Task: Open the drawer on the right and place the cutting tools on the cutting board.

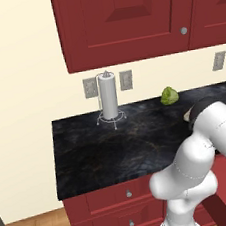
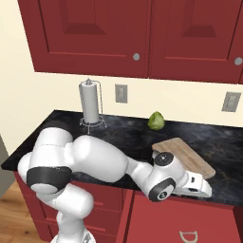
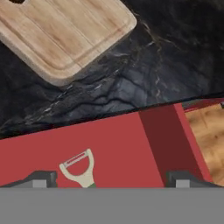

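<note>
The drawer (image 3: 109,148) stands pulled out below the counter's front edge, its red floor in the hand view. In it lies a peeler (image 3: 80,169) with a pale Y-shaped head and a bit of green handle, one of the cutting tools. My gripper (image 3: 113,179) hovers over the drawer, open, with its fingertips (image 3: 41,178) wide apart either side of the peeler and holding nothing. The cutting board (image 3: 65,35), light tan wood, lies flat on the black counter just behind the drawer. From the right base view the board (image 2: 187,154) is right behind my hand (image 2: 194,185), and the drawer (image 2: 156,218) is below it.
A round green vegetable (image 2: 156,121) sits at the back of the counter (image 2: 118,137). A paper towel roll (image 2: 90,102) stands on its wire holder further left. Closed red drawers with silver knobs (image 1: 128,193) are on the left, with wall cabinets (image 2: 137,33) overhead.
</note>
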